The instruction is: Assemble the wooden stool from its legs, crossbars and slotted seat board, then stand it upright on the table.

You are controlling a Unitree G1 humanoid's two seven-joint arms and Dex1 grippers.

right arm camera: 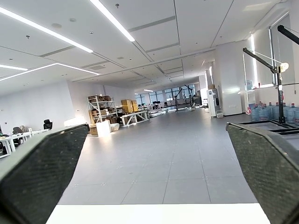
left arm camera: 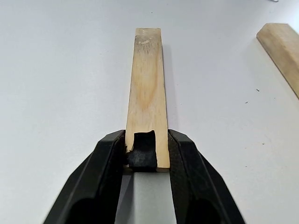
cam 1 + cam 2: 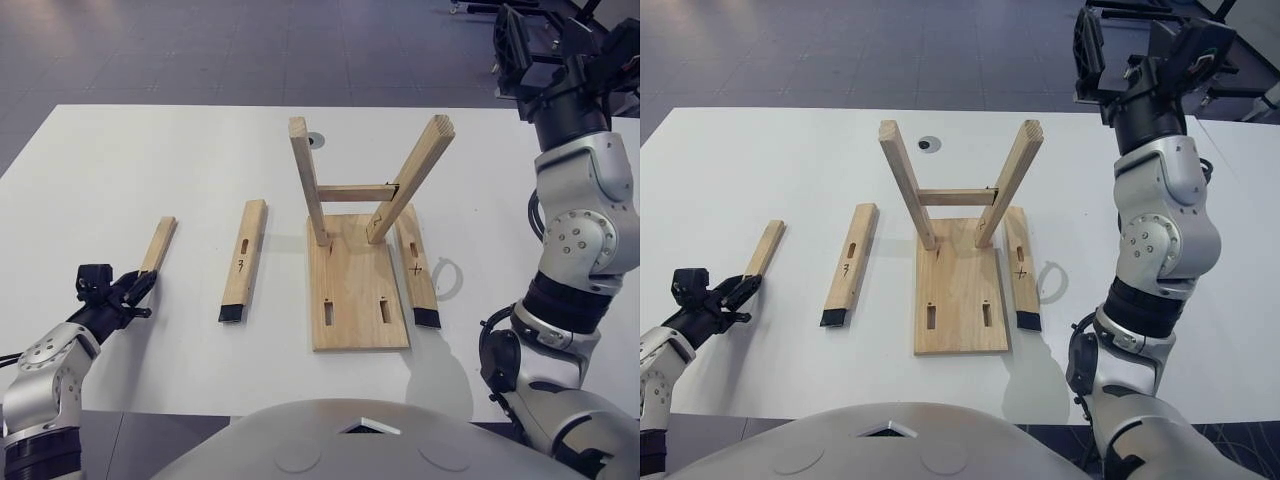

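- Surface [image 3: 120, 160]: carries every part.
- Seat board [image 3: 358, 300]: lies flat at centre, with a two-leg frame [image 3: 308, 180] standing in its far slots.
- Left leg [image 3: 243, 258] and right leg [image 3: 417, 270]: loose, lying either side of the board.
- Crossbar [image 3: 158, 243]: lies far left, and the left gripper [image 2: 146, 140] has its jaws closed on the near end. The next move is probably to lift it and pass it to the right gripper.
- Right gripper [image 1: 157, 126]: raised, jaws wide apart and empty.

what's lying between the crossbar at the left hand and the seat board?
Between crossbar and seat board: one loose leg, flat, black tip toward the robot, bare table either side. Seen in both eye views.
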